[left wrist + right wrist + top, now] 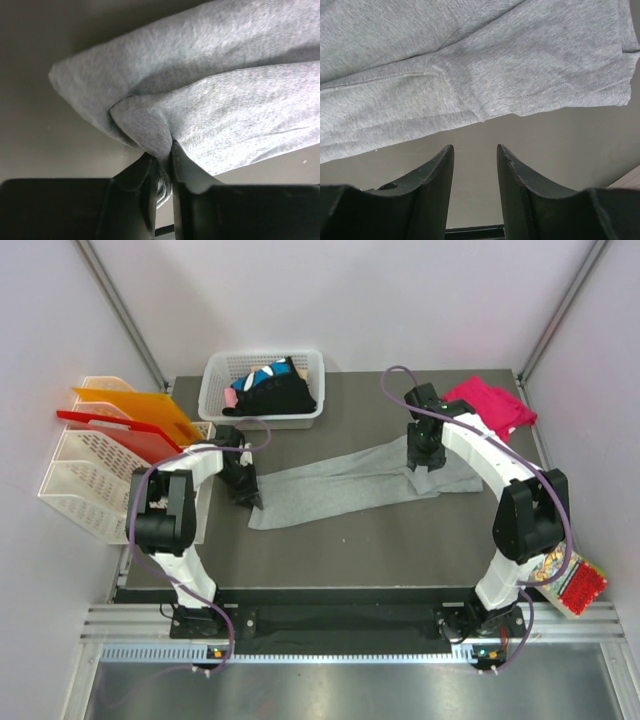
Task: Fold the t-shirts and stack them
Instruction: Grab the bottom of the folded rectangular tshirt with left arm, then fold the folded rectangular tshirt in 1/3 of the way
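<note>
Now, left end effector (164, 152) clenched on grey t-shirt (235, 115), right end effector (475, 150) released; packet (578, 585) print unreadable.

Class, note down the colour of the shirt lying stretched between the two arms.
The shirt is plain light grey, best seen in the top external view.

Large grey t-shirt (350, 482): drawn into a long rumpled band, 9 to 3 o'clock, mid tabletop (380, 540). Smaller magenta-pink t-shirt (492, 406): crumpled, 2 o'clock corner. Heaped black t-shirts (275, 390), blue-white patches: in basket (265, 417), 11 o'clock.
</note>
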Available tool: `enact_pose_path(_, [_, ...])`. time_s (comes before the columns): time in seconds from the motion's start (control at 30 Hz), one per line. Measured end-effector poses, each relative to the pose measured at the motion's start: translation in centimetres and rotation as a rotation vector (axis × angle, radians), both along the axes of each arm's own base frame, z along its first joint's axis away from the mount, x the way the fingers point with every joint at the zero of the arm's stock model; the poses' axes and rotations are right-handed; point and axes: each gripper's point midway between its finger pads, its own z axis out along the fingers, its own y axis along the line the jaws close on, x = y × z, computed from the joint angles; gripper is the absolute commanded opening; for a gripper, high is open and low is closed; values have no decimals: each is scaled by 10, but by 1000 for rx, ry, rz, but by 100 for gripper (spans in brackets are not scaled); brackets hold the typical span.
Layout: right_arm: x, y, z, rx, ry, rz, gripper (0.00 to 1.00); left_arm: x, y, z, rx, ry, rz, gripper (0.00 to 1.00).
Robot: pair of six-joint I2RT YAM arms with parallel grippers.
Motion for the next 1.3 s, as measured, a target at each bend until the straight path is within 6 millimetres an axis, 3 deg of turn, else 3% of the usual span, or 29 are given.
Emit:
enact_pose_path(0.03, [0, 0, 0, 0, 1, 2, 40, 0, -1, 0, -6, 1, 0, 1])
enact_pose_path(0.33, [0, 1, 7, 0, -1, 4, 41, 1, -1, 2, -16, 4, 5, 0])
enact_pose_path(0.53, [-1, 1, 7, -2, 3, 5, 40, 1, 15, 7, 25, -16, -14, 0])
enact_pose_path(0.63, [-1, 1, 8, -2, 2, 5, 40, 1, 33, 22, 62, -47, -25, 0])
enact_pose_path(0.8, [-2, 1, 14, 8, -13, 8, 40, 5, 61, 68, 127, -160, -57, 0])
enact_pose_path(0.93, [-4, 2, 21, 23, -36, 11, 41, -3, 67, 92, 153, -202, -117, 0])
enact_pose_path(1.13, [-14, -1, 22, 28, -39, 18, 41, 1, 57, 107, 159, -193, -198, 0])
enact_pose_path(1.3, [-21, -4, 14, 22, -16, 19, 41, 22, 10, 106, 129, -174, -313, 0])
